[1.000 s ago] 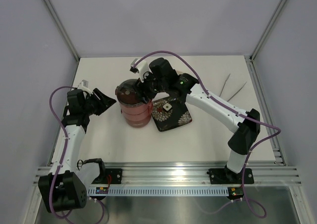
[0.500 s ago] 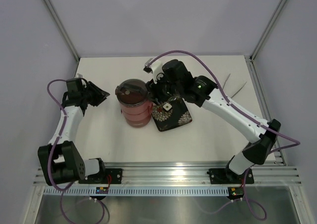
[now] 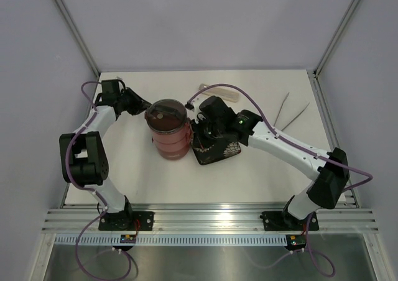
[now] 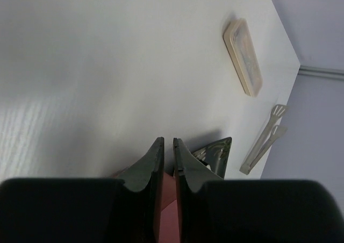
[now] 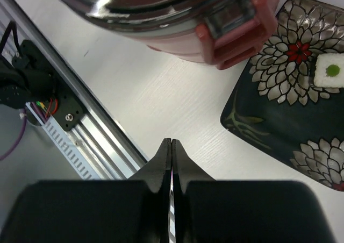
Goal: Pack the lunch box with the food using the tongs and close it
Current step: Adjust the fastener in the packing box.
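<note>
The lunch box [image 3: 169,132] stands stacked in dusty-red tiers with its grey lid [image 3: 166,114] on top. Its rim and side clasp [image 5: 226,33] fill the top of the right wrist view. A piece of food shows on the plate. The tongs [image 3: 290,110] lie alone at the far right, also seen in the left wrist view as the tongs [image 4: 265,139]. My left gripper [image 3: 144,105] sits just left of the lid, its fingers [image 4: 153,159] closed to a thin slit with nothing between them. My right gripper [image 5: 171,142] hangs shut and empty between the box and the plate, seen from above as the right gripper [image 3: 199,132].
A black flower-patterned plate [image 3: 219,149] lies right of the box and carries a small white square [image 5: 329,71]. A long translucent case [image 3: 219,93] rests behind the box. The metal rail [image 5: 64,119] runs along the table's near edge.
My left arm swung back and in toward the lunch box's lid while its jaws closed. My right gripper left the lid, moved over the plate's edge and shut.
</note>
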`<state>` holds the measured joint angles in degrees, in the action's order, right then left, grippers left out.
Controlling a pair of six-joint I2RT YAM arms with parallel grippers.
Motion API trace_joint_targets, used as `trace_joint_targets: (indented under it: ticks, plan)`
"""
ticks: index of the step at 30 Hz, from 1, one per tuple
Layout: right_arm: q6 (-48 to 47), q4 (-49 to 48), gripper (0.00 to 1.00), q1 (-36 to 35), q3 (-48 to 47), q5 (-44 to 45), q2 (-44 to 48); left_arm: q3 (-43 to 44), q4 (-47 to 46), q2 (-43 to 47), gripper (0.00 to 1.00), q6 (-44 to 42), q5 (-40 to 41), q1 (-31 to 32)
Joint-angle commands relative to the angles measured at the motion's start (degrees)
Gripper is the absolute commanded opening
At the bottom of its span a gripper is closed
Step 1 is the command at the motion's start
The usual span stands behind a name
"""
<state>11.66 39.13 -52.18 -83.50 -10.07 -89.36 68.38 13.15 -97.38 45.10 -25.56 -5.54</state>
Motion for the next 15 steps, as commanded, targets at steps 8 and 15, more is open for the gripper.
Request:
trace_joint_targets:
  ticks: [8, 15]
  plan:
    - [14.0, -2.2, 0.00, 10.3, -1.4, -3.3, -8.4, 5.9, -2.9, -3.4, 0.14, 0.3, -5.7, 1.2]
    - [15.1, -9.2, 0.00, 10.3, 0.9, -6.5, -9.4, 5.7, -3.5, -5.5, 0.13, 0.2, -6.7, 2.2]
